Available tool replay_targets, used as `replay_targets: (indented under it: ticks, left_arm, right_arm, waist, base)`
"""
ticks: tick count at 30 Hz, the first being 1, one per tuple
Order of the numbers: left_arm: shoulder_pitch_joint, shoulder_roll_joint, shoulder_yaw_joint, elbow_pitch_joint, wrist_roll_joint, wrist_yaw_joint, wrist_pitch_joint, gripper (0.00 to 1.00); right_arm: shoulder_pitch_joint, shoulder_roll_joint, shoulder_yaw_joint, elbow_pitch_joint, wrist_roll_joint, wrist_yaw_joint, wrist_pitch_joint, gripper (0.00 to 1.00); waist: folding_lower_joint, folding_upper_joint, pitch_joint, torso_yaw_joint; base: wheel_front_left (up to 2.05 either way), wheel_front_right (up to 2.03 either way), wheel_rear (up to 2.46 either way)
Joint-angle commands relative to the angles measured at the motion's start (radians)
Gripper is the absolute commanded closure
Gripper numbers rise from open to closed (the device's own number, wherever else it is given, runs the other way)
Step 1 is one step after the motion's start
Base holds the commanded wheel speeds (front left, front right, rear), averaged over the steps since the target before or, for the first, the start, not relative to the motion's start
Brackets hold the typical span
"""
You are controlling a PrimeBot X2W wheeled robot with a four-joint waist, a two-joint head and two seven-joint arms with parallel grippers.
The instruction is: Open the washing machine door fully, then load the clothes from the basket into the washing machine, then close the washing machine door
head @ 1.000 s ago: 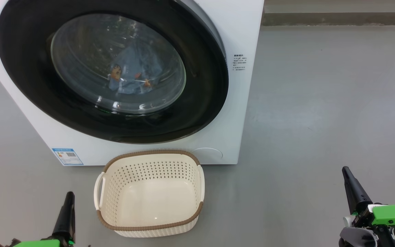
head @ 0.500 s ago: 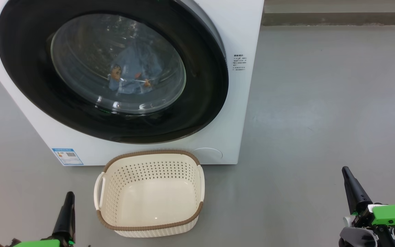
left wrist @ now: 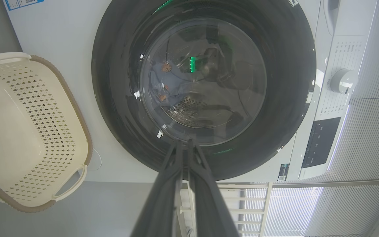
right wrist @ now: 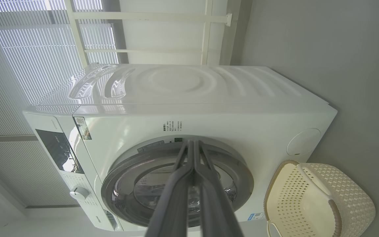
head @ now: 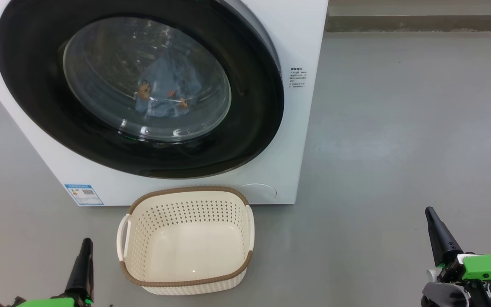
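The washing machine [head: 301, 140] [right wrist: 192, 89] stands with its black-rimmed door [head: 254, 115] [left wrist: 281, 98] shut against the front. Through the glass bowl I see light blue clothes [head: 166, 91] [left wrist: 166, 87] with orange figures lying in the drum. The cream basket [head: 186, 241] [left wrist: 21, 131] [right wrist: 317, 200] sits on the floor before the machine with nothing in it. My left gripper [head: 85, 245] [left wrist: 185, 143] rests low at the lower left, fingers together. At the lower right my right gripper [head: 431, 213] [right wrist: 192, 143] is likewise shut, holding nothing. Both are well back from the door.
Grey floor [head: 399, 128] stretches to the right of the machine. A blue label [head: 83, 195] sits at the machine's lower left corner. The control panel with a knob [left wrist: 342, 80] runs along the machine's top. Window blinds [right wrist: 28, 42] stand behind it.
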Motion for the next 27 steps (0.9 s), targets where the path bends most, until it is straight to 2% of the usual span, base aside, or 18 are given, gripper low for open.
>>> replay_targets:
  ticks: [1,27]
  left_arm:
    - [-0.043,0.009,0.027,-0.031,-0.008,0.0,0.006,1.0]
    - [-0.043,0.009,0.027,-0.031,-0.008,0.0,0.006,1.0]
  right_arm:
    - [-0.052,-0.01,0.02,-0.025,-0.005,0.002,0.006,1.0]
    - [-0.052,-0.009,0.018,-0.025,-0.006,0.002,0.007,1.0]
  waist:
    - [0.0,0.0,0.0,0.0]
    - [0.0,0.0,0.0,0.0]
  base:
    - [0.0,0.0,0.0]
    - [0.0,0.0,0.0]
